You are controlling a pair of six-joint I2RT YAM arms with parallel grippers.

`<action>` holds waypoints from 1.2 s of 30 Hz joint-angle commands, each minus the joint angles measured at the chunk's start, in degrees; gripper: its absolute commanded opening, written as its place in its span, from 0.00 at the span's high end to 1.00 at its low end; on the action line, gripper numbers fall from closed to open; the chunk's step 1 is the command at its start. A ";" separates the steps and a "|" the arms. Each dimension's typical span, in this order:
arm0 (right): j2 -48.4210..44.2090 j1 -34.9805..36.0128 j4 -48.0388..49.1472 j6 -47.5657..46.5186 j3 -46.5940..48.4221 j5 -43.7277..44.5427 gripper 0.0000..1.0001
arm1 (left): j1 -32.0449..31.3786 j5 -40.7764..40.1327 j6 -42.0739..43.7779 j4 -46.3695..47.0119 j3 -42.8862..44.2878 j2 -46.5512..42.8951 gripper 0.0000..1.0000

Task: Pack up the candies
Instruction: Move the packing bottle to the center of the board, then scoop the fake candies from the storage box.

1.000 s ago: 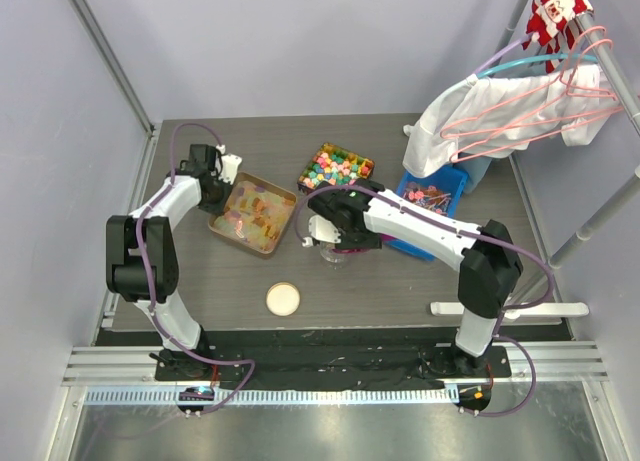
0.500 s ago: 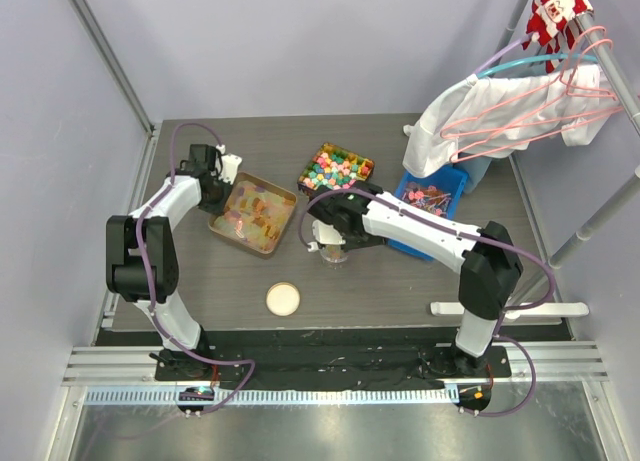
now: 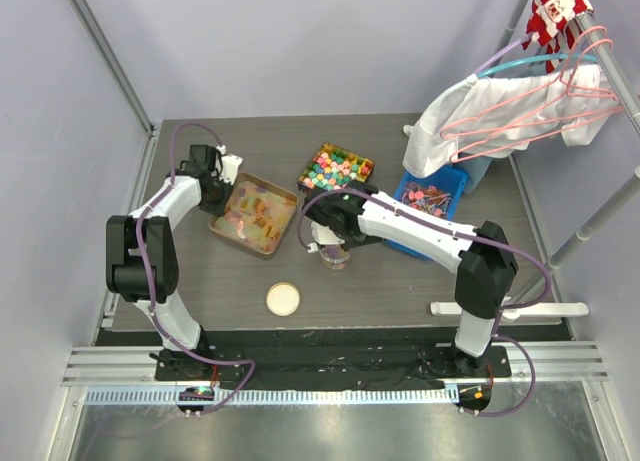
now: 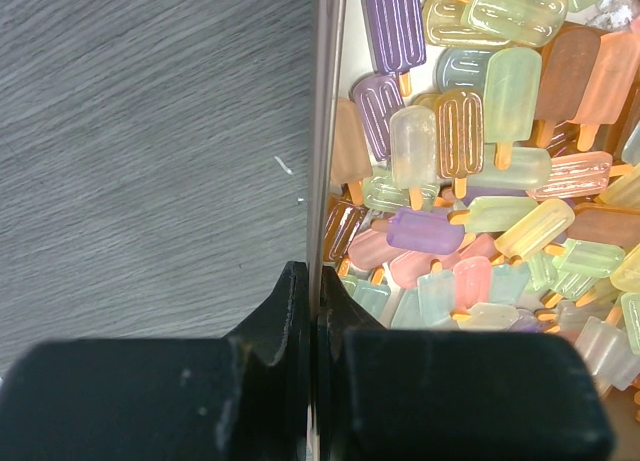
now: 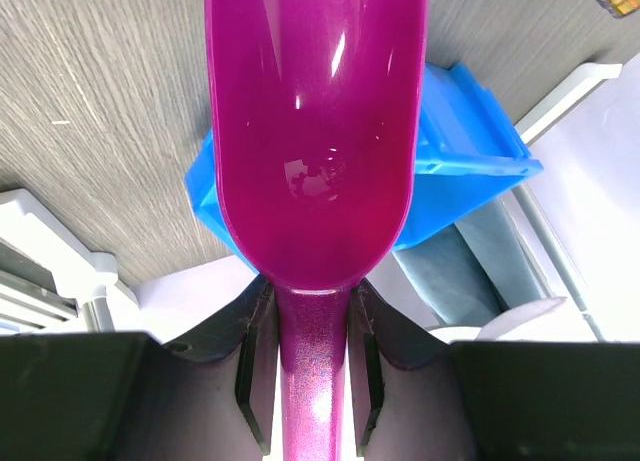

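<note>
The candies, popsicle-shaped pieces in pale orange, yellow, green and purple, lie heaped in a metal tray on the left half of the worktop, toward its far edge. The left gripper is pinched tight on the tray wall nearest the worktop's left edge; the wrist view cuts off the tray's other sides. The right gripper clamps the handle of a glossy magenta scoop, whose tip runs out of frame. From above, the right arm hides the scoop and the top of a clear container mid-worktop, but pinkish-purple pieces can be made out inside.

Grey wood-grain table, pale lilac walls
</note>
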 commanded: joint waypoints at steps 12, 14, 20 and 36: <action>0.81 0.62 17.88 -8.79 11.69 8.98 0.99 | -3.73 0.99 -1.04 0.26 6.15 -3.92 1.00; 3.18 1.15 22.69 -10.02 12.13 11.00 0.99 | -4.18 0.55 -1.66 -0.44 6.95 -3.83 1.00; 7.85 3.87 32.20 -17.58 12.75 17.16 0.99 | -5.41 0.03 -2.01 -2.20 8.53 -3.83 1.00; 18.92 8.62 48.20 -35.40 8.54 28.05 0.99 | -7.52 0.73 -2.36 -3.52 8.44 -3.74 1.00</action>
